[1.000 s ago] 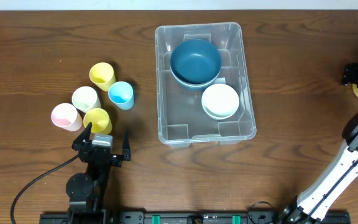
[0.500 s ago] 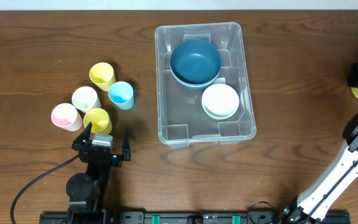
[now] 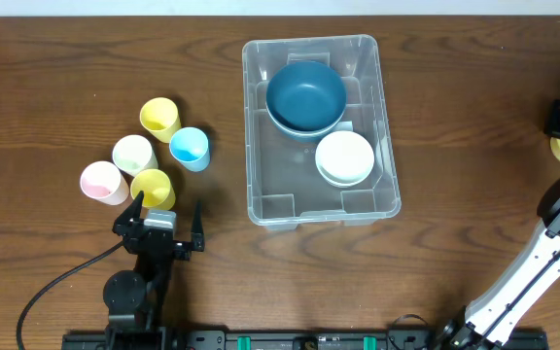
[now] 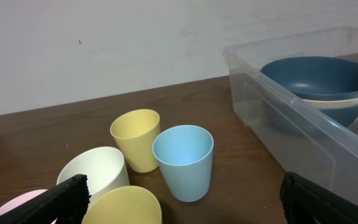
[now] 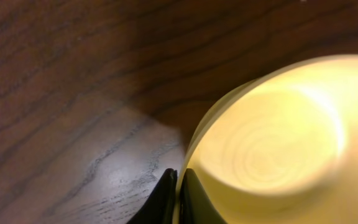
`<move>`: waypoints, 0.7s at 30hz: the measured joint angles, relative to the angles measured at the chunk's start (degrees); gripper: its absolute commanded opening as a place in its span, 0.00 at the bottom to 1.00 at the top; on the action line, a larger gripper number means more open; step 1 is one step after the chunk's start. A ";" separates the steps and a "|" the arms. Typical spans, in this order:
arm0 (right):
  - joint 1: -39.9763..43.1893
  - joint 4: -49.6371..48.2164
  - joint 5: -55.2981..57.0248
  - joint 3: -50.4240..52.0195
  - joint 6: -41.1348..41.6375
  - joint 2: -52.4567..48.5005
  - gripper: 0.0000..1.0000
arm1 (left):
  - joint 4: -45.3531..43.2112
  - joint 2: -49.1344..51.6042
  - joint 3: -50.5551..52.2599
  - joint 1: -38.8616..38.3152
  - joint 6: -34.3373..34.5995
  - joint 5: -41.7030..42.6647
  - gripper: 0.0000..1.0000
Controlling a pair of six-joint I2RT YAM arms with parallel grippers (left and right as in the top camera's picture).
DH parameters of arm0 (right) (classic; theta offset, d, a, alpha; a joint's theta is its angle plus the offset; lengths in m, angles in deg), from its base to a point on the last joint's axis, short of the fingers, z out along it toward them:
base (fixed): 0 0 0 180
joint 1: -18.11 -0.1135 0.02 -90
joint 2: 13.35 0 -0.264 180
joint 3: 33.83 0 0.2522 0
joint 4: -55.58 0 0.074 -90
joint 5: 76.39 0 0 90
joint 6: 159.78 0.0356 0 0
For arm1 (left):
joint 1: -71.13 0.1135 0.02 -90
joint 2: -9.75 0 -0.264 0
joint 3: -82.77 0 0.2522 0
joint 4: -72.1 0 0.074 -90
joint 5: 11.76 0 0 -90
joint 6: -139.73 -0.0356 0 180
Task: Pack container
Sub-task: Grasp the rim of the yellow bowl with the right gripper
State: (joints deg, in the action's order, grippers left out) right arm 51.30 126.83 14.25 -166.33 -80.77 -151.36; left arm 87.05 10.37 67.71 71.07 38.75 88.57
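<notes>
Clear container holds blue bowl, white bowl; left tool gapes empty; right tool pinches yellow bowl.

clear glossy plastic container, smooth yellow bowl, grained wood table.

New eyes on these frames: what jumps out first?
The big clear container sits mid-table, holding a dark blue bowl at its far end and a white bowl nearer the front. Left of it, five pastel cups cluster just ahead of the open left gripper. At the far right edge, the right gripper is pinched shut on the rim of a pale yellow bowl.
</notes>
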 measured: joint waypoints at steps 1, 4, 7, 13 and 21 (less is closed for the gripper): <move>0.00 -0.04 0.11 -0.02 0.07 0.00 0.01 | 0.00 0.00 0.00 0.00 0.00 0.00 0.98; 0.00 -0.17 0.22 -0.02 0.50 0.02 0.01 | 0.00 0.00 0.00 0.00 0.00 0.00 0.98; 0.00 -0.11 0.13 -0.04 1.38 0.02 0.01 | 0.00 0.00 0.00 0.00 0.00 0.00 0.98; -0.74 4.11 -5.14 -4.37 3.30 0.02 0.01 | 0.00 0.00 0.00 0.00 0.00 0.00 0.98; -7.85 11.89 -11.08 -16.13 5.66 0.87 0.01 | 0.02 0.00 0.00 0.00 0.00 0.00 0.98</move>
State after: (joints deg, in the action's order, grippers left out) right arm 43.45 138.72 3.17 -182.46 -75.10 -150.49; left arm 87.07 10.37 67.71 71.07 38.75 88.57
